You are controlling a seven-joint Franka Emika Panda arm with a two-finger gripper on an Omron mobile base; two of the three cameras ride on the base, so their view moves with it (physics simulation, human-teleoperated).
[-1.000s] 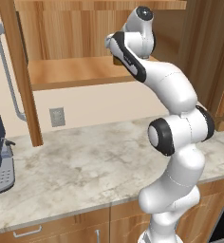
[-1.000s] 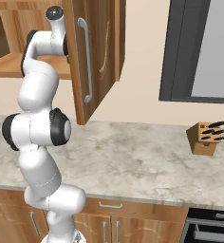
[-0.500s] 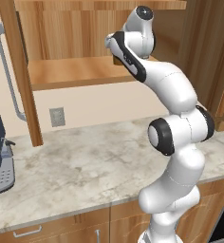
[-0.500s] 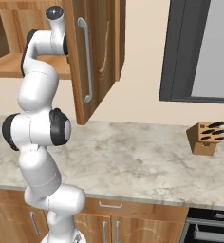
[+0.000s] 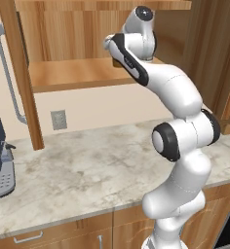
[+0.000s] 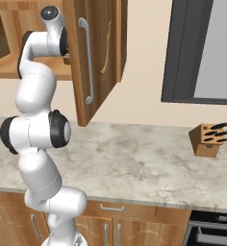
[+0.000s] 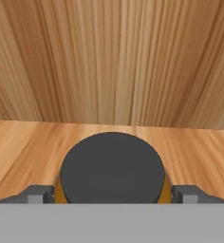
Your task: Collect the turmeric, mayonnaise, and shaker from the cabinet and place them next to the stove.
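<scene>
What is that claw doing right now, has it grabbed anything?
Gripper: closed, fingers either side of the amber-brown jar with a dark lid, holding it.

A cream wall [image 5: 102,104] with a grey socket [image 5: 59,119] runs well below the gripper, above a marbled tabletop [image 5: 87,170] on wooden base cupboards [image 6: 120,226]. Off to the gripper's right hang a dark-framed window [image 6: 192,53] and, beneath it, a wooden knife block [image 6: 209,139]. A grey appliance [image 5: 0,163] sits low on its left

Even, soft rendered light; sharp, no glare.
</scene>
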